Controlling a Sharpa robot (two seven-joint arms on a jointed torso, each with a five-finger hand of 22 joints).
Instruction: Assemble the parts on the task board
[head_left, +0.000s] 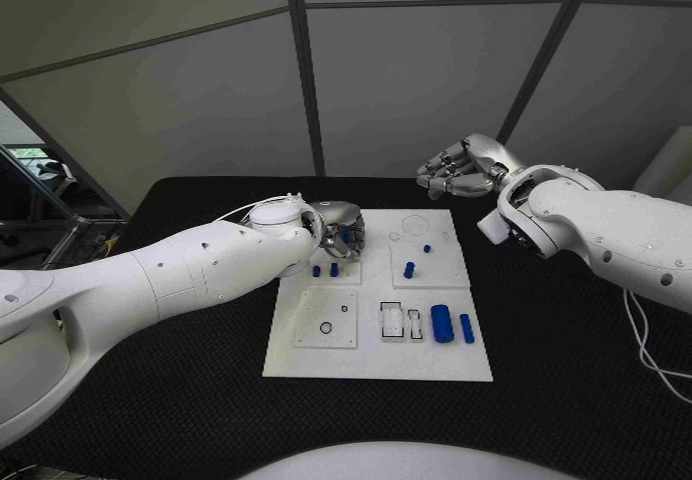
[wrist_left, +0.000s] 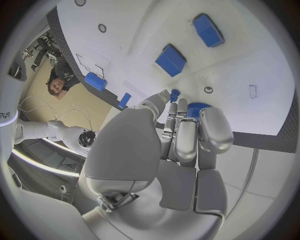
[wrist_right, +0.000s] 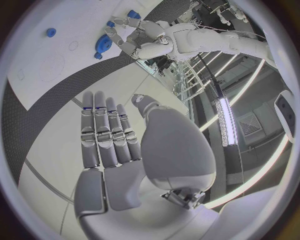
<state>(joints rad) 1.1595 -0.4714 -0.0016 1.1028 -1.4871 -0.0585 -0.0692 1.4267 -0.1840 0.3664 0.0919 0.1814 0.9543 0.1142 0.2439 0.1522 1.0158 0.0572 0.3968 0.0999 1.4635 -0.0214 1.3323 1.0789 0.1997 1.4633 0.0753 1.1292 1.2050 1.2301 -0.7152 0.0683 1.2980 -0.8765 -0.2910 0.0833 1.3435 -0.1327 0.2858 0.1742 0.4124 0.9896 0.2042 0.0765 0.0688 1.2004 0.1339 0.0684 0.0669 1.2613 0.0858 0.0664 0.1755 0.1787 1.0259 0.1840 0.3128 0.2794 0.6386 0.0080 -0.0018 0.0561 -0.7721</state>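
The white task board (head_left: 378, 362) lies mid-table. My left hand (head_left: 336, 230) hangs over its far left corner with fingers pointing down. In the left wrist view a blue gear (wrist_left: 199, 107) lies beyond those fingers, with a small blue peg (wrist_left: 174, 93) beside the thumb tip. The right wrist view shows the same gear (wrist_right: 103, 44) at the left hand (wrist_right: 134, 37). My right hand (head_left: 459, 166) is raised behind the board's far right corner, holding nothing, with its fingers (wrist_right: 106, 135) straight and side by side.
Two short blue pegs (head_left: 326, 270) stand just in front of the left hand. Another peg (head_left: 410, 268) and a tiny one (head_left: 427, 246) sit mid-board. A thick blue cylinder (head_left: 441, 323) and a thin one (head_left: 466, 328) lie beside two rectangular slots (head_left: 401, 321).
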